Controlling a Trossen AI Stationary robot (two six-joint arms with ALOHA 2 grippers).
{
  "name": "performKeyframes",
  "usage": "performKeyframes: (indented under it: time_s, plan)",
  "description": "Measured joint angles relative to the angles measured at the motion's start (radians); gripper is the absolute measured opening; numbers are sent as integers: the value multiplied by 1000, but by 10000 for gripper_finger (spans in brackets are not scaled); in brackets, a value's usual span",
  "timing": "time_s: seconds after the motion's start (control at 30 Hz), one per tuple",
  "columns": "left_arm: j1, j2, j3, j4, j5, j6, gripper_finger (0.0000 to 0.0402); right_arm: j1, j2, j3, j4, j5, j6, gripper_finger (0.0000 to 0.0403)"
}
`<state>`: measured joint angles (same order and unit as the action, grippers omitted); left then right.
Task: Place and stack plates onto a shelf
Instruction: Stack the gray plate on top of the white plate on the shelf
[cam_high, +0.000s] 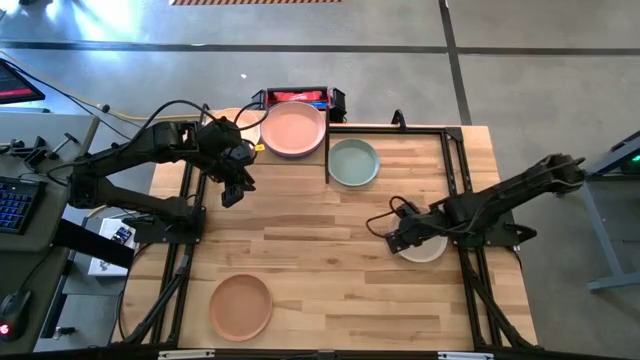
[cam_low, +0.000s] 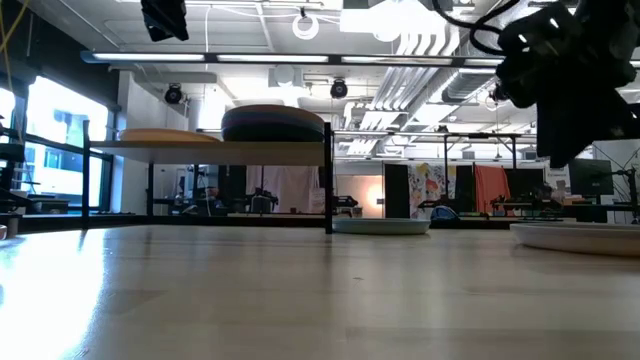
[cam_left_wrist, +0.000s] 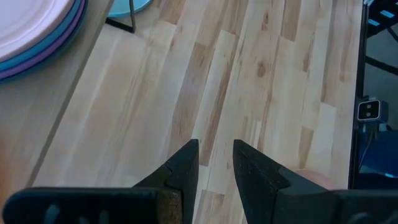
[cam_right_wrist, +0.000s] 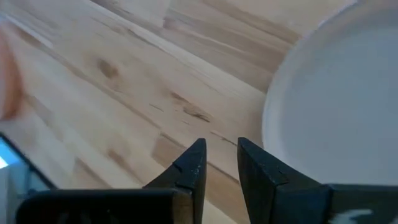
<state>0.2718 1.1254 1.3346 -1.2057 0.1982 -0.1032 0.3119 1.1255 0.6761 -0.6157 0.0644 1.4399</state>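
On the shelf (cam_high: 225, 135) at the table's far left stands a stack (cam_high: 293, 130) topped by a salmon pink plate, with blue and purple plates beneath it (cam_left_wrist: 37, 43). A peach plate (cam_high: 243, 120) lies beside the stack, partly under my left arm. On the table rest a pale grey-green plate (cam_high: 353, 163), a terracotta plate (cam_high: 240, 306) and a beige plate (cam_high: 425, 250). My left gripper (cam_high: 230, 197) hovers in front of the shelf, fingers narrowly open (cam_left_wrist: 216, 155) over bare wood. My right gripper (cam_high: 392, 240) hangs just left of the beige plate's rim (cam_right_wrist: 280, 124), narrowly open (cam_right_wrist: 219, 152) and raised above it (cam_low: 570, 100).
The shelf's black frame legs (cam_high: 327, 165) stand between the stack and the grey-green plate. A red and black box (cam_high: 297, 97) sits behind the shelf. The middle of the tabletop (cam_high: 320, 230) is bare wood. The terracotta plate lies close to the near edge.
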Motion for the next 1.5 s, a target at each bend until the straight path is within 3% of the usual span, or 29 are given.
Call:
performKeyframes:
  time_s: [1.03,1.27,1.5]
  plan:
    - [0,0,0,0,0,-26,87,2,365,17,22,-133,-53,71]
    - [0,0,0,0,0,-26,87,3,366,46,-17,-123,-71,9]
    - [0,0,0,0,0,-26,87,3,367,130,-91,-110,-100,3]
